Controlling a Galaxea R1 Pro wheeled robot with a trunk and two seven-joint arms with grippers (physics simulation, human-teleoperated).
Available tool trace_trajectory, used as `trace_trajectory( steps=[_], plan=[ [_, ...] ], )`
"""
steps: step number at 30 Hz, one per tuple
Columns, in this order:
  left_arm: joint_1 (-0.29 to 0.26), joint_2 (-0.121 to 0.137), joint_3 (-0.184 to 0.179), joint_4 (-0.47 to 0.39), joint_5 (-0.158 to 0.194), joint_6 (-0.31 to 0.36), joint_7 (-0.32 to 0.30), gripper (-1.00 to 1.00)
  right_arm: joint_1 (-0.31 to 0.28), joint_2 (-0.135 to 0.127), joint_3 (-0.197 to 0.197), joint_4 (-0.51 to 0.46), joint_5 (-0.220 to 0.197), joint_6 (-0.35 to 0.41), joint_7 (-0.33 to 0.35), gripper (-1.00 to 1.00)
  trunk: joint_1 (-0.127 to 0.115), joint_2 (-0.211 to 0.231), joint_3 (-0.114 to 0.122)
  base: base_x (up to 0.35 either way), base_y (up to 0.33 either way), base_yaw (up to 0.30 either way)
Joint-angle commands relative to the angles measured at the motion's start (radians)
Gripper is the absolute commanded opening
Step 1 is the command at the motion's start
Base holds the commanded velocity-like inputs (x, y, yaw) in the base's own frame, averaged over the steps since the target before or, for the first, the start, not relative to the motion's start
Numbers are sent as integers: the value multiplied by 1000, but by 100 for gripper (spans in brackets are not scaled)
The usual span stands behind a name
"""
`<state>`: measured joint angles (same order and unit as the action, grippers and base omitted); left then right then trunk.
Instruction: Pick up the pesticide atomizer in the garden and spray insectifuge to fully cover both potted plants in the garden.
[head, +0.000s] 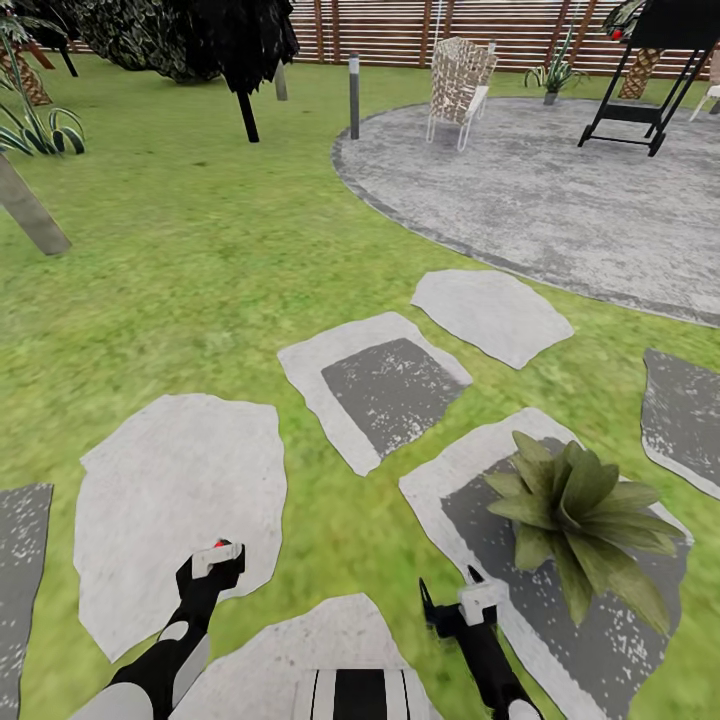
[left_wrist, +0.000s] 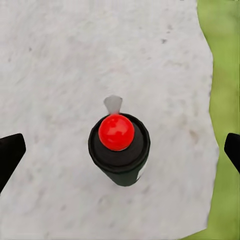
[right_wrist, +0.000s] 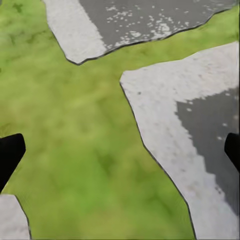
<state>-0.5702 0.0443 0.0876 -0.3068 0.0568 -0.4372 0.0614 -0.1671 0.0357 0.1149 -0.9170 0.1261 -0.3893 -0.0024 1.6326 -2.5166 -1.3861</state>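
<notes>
Both arms reached down, jaws apart: the left gripper (left_wrist: 120, 150) hung directly above the black, red-capped atomizer (left_wrist: 119, 149) standing on a pale slab (left_wrist: 60, 60); the right gripper (right_wrist: 120, 150) hovered over grass (right_wrist: 75, 140).

- Atomizer (left_wrist: 119, 150), between the left gripper's (left_wrist: 120, 150) black fingertips (left_wrist: 10, 152): black body, glossy red ball top, pale grey nozzle tab.
- Stepping slab (left_wrist: 60, 60) beneath those fingers: pale grey, faintly speckled.
- Lawn (right_wrist: 75, 130) between the right gripper's (right_wrist: 120, 150) black fingertips: mottled green.
- Slabs (right_wrist: 165, 125) ahead of those fingers: pale grey with dark grey, white-flecked patches.
- Potted plant (head: 585, 525): green leaves.
- Patio (head: 560, 190): grey, streaked.
- Fence (head: 400, 30): brown slats.
</notes>
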Motion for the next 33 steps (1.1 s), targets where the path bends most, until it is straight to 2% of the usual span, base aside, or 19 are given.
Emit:
trace_trajectory(
  steps=[1,7,17,23,33],
  plan=[
    [0,-1,-1,0,6,-3,0,100,0,0,-2,-30,8,-1,0,100,0,0,-1,0,0,0],
    [0,-1,-1,0,6,-3,1,100,1,-3,-3,-53,10,-1,-1,100,2,-1,-20,0,0,0],
    [0,-1,0,2,6,-3,1,100,1,-2,-2,-54,10,-2,0,100,2,-1,-23,0,0,0],
    [0,-1,0,3,6,-3,1,100,1,-2,-1,-55,10,-2,0,100,5,-3,-51,0,0,0],
    [0,-1,0,5,6,-3,1,100,1,-2,-1,-56,10,-2,0,100,5,-3,-53,0,0,0]
  ],
)
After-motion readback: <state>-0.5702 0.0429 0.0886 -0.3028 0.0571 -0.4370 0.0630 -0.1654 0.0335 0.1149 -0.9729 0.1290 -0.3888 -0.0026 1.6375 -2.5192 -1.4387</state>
